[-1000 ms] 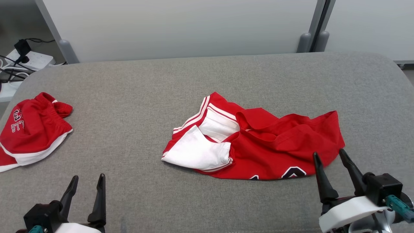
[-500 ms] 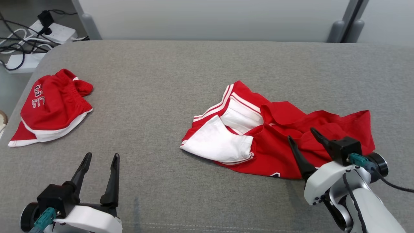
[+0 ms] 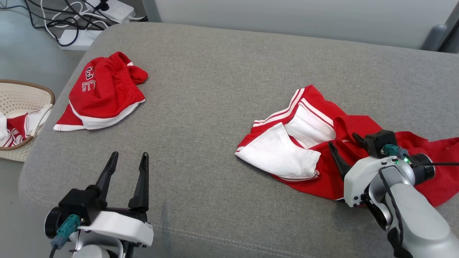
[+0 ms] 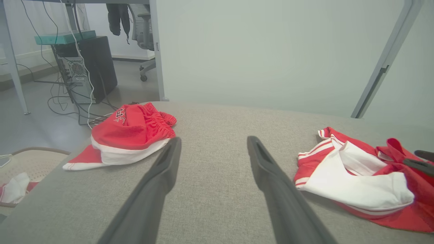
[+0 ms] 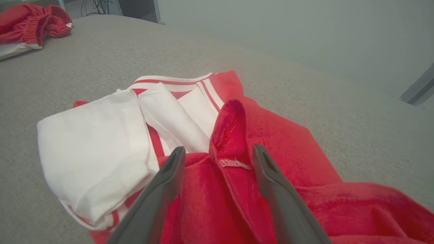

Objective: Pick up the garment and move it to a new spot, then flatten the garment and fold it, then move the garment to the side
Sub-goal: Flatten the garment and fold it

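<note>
While the left hand (image 3: 129, 154) stays open and empty, the right hand (image 3: 342, 139), open too, has advanced over the garment (image 3: 279, 156).

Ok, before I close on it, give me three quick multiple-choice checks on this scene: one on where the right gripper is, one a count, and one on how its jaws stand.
1. Where is the right gripper?
A. over the crumpled red and white garment
B. over the basket
C. over the floor

2. How many garments lie on the grey cushion?
A. one
B. two
C. four

3. How does the right gripper stand?
A. shut on cloth
B. shut on nothing
C. open

Answers:
1 A: in the head view it hangs over the red cloth.
2 B: there is the crumpled one, and a folded red one lies at the left.
3 C: the right wrist view shows its fingers apart, either side of a raised red fold.
</note>
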Available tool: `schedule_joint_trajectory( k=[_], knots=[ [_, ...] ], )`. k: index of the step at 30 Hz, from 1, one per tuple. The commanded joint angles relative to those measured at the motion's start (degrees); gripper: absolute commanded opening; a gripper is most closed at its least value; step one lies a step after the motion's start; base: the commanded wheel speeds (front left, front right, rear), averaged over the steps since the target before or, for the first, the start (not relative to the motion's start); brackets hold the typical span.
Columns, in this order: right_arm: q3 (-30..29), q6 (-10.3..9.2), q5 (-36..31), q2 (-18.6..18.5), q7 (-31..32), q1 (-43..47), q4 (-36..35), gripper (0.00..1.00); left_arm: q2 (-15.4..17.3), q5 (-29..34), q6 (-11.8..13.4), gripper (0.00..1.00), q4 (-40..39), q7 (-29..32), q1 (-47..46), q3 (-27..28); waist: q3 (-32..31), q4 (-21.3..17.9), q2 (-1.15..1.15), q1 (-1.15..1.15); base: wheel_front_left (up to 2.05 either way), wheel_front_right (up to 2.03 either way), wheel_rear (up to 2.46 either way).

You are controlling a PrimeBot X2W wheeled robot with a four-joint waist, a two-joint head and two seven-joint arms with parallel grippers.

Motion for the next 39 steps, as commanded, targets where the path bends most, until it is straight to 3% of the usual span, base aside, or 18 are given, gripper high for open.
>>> schedule_joint_trajectory(
  k=[1, 5, 7, 8, 9, 19, 23, 32, 36, 37, 38, 39],
  knots=[
    [0.9, 0.24, 0.2, 0.1, -0.5, -1.8, -0.1, 1.00, 1.0, 0.6, -0.4, 1.00, -0.8, -0.6, -3.9, 2.4, 0.2, 0.4, 0.00, 0.00, 0.00, 0.00, 0.00],
    [2.1, 0.24, 0.5, 0.7, -0.6, -4.7, 4.4, 1.00, -0.1, 1.0, -1.4, 1.00, 0.4, -0.8, -4.5, 2.6, 0.9, 0.7, 0.00, 0.00, 0.00, 0.00, 0.00],
    [2.7, 0.24, 0.7, 1.1, -0.3, -6.0, 6.7, 0.47, -0.5, 1.2, -2.0, 1.00, 1.1, -0.8, -4.8, 2.7, 1.1, 0.7, 0.00, 0.00, 0.00, 0.00, 0.00],
    [3.0, 0.24, 0.9, 1.2, -0.3, -6.7, 7.7, 0.30, -0.7, 1.3, -2.3, 1.00, 1.4, -0.9, -4.9, 2.8, 1.2, 0.7, 0.00, 0.00, 0.00, 0.00, 0.00],
    [3.2, 0.24, 1.1, 1.2, -0.5, -7.3, 8.6, 0.00, -0.8, 1.4, -2.5, 1.00, 1.6, -0.9, -5.1, 2.9, 1.4, 0.7, 0.00, 0.00, 0.00, 0.00, 0.00],
    [1.7, 0.24, 6.2, 0.4, -7.1, -8.8, 10.8, 0.00, -2.3, 2.5, -4.4, 1.00, 3.7, -1.0, -5.5, 4.0, 1.0, 0.0, 0.00, 0.00, 0.00, 0.00, 0.00],
    [0.4, 0.24, 11.8, -0.6, -8.1, -5.7, 6.5, 0.00, -2.6, 3.1, -5.0, 1.00, 4.1, -1.0, -5.0, 4.7, 0.5, -1.4, 0.00, 0.00, 0.00, 0.00, 0.00],
    [2.6, 0.24, 22.1, -5.8, -1.4, 4.0, -6.9, 0.00, -3.0, 3.9, -6.2, 1.00, 4.9, -1.0, -4.3, 5.9, 0.1, -5.3, 0.00, 0.00, 0.00, 0.00, 0.00],
    [2.0, 0.24, 24.7, -6.4, -0.6, 8.1, -11.2, 0.00, -3.1, 4.1, -6.6, 1.00, 5.3, -1.0, -4.4, 6.1, 0.1, -6.3, 0.00, 0.00, 0.00, 0.00, 0.00],
    [1.9, 0.24, 25.0, -6.5, -0.3, 9.1, -11.8, 0.07, -3.0, 4.1, -6.7, 1.00, 5.5, -1.0, -4.4, 6.2, 0.1, -6.6, 0.00, 0.00, 0.00, 0.00, 0.00],
    [1.5, 0.24, 25.3, -6.5, -0.4, 9.9, -12.5, 0.56, -2.9, 4.1, -6.8, 1.00, 5.6, -1.0, -4.3, 6.2, 0.1, -6.8, 0.00, 0.00, 0.00, 0.00, 0.00],
    [1.3, 0.24, 25.8, -6.2, -0.5, 10.6, -13.2, 1.00, -2.8, 4.1, -6.8, 1.00, 5.7, -1.0, -4.2, 6.3, 0.0, -7.1, 0.00, 0.00, 0.00, 0.00, 0.00]
  ],
)
